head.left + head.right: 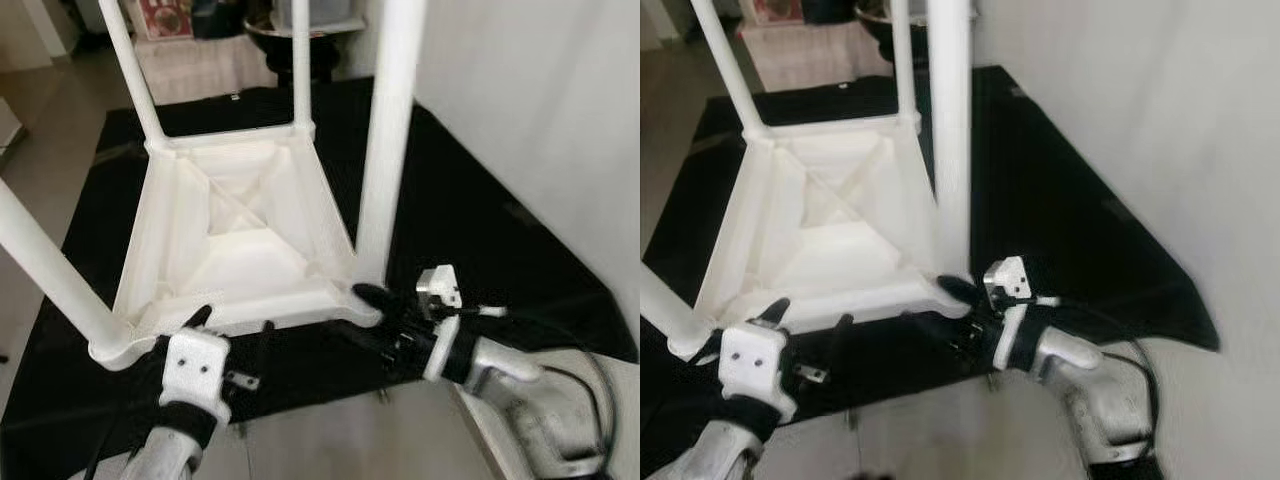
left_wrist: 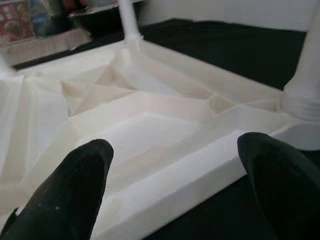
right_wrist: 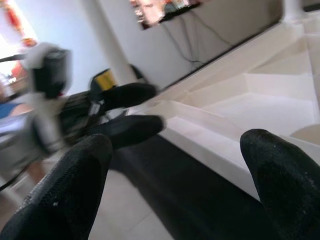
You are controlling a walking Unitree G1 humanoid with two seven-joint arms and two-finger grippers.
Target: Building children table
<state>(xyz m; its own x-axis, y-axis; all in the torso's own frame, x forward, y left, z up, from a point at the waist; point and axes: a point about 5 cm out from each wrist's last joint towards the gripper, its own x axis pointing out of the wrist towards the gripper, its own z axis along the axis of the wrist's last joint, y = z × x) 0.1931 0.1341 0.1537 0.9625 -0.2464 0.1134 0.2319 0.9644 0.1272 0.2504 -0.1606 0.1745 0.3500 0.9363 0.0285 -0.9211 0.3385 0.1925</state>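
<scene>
A white plastic children's table [image 1: 250, 312] lies upside down on a black mat [image 1: 470, 230], its underside ribs facing up. Its legs stand upright at the corners: the near right leg [image 1: 390, 140], the near left leg [image 1: 50, 270] and two far legs [image 1: 135, 75]. My left gripper [image 1: 232, 325] is open at the table's near rim, fingers [image 2: 75, 190] spread over the edge. At the near right corner, my right gripper [image 1: 385, 315] is open by the base of the near right leg. The right wrist view looks along the near rim [image 3: 210, 145] to the left gripper [image 3: 132, 112].
A white wall [image 1: 560, 120] runs close along the right side of the mat. Pale floor [image 1: 330, 430] lies in front of the mat. At the back stand a dark round object [image 1: 270, 40] and a pale cloth-covered piece [image 1: 200, 65].
</scene>
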